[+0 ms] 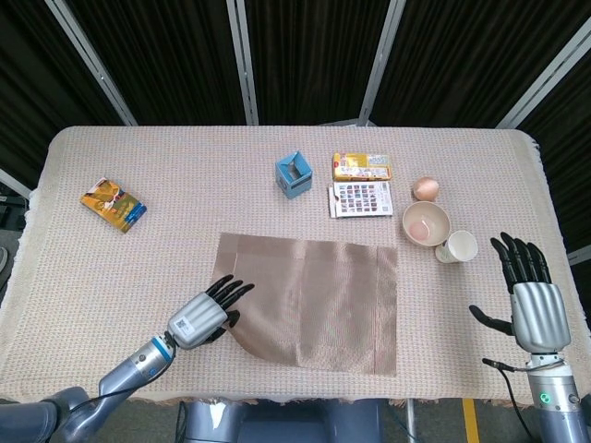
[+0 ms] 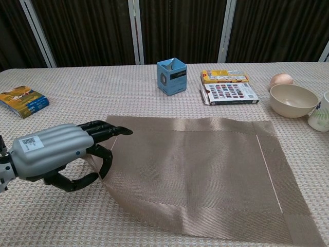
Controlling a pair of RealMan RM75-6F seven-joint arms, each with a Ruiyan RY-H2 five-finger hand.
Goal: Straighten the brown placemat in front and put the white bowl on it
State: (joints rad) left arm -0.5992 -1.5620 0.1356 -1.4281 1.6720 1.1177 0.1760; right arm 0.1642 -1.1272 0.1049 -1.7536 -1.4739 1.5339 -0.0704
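Left hand [image 2: 56,154], lower left: pinched the placemat's near-left corner. Brown placemat [image 1: 319,295], centre foreground on the worktop: thin, limp, light; best dragged by corners. White bowl [image 1: 426,223], right of centre: rigid, breakable; take by rim. Right hand [image 1: 533,300], lower right: spread, empty.

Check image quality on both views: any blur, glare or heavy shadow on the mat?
Head view: sharp, even light, no glare; mat weave reads clearly. Chest view: also sharp; left hand throws a soft shadow on the mat's lifted left edge; mild wide-angle stretch at the near corners; dark curtains show no detail.
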